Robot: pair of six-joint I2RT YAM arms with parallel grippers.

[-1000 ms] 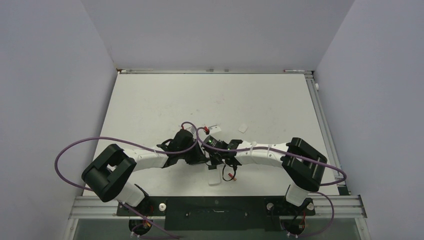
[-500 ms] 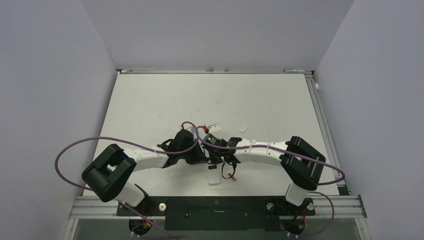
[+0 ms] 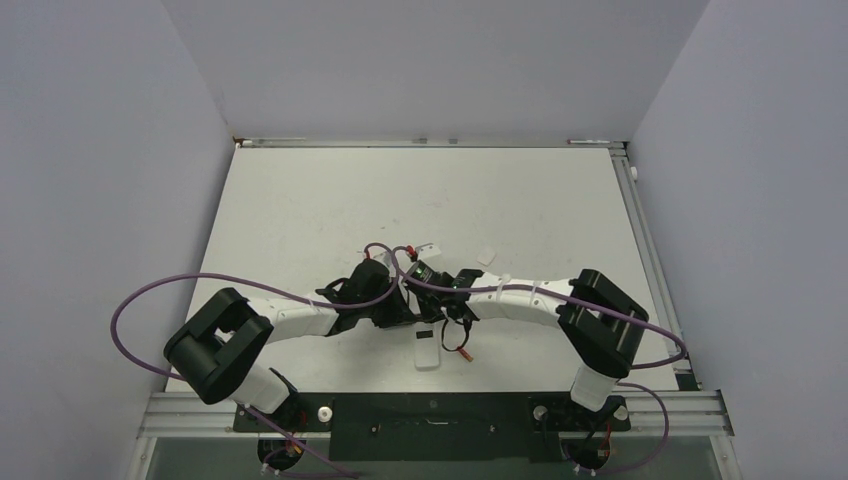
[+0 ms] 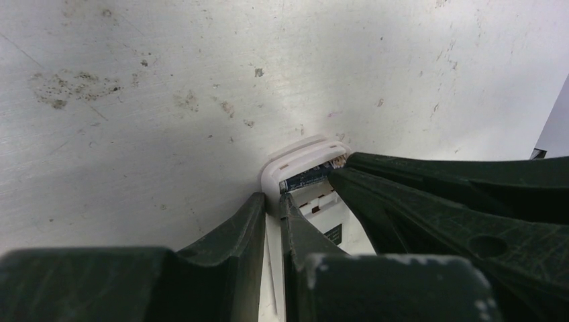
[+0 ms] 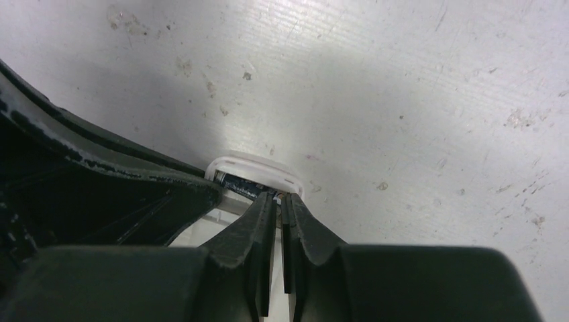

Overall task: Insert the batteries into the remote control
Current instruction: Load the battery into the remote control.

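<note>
The remote control (image 3: 427, 354) is a small white bar lying with its open back up near the table's front middle. Its far end shows in the left wrist view (image 4: 302, 153) and in the right wrist view (image 5: 258, 164), with a dark blue battery inside the shell. My left gripper (image 4: 274, 204) is shut on the remote's left side wall. My right gripper (image 5: 278, 200) is shut at the battery's spring end, inside the right side wall. Both meet over it in the top view, left gripper (image 3: 408, 312), right gripper (image 3: 440, 312). A battery shows in the remote's compartment.
A small flat white square piece (image 3: 487, 256) lies on the table just beyond the right arm. The small white piece (image 3: 428, 249) beyond the grippers is part of the right gripper. Purple cables loop over both arms. The table (image 3: 300, 210) has walls on three sides.
Both grippers and the remote are about where they were. The right arm has swung left. Both grips are unchanged.
</note>
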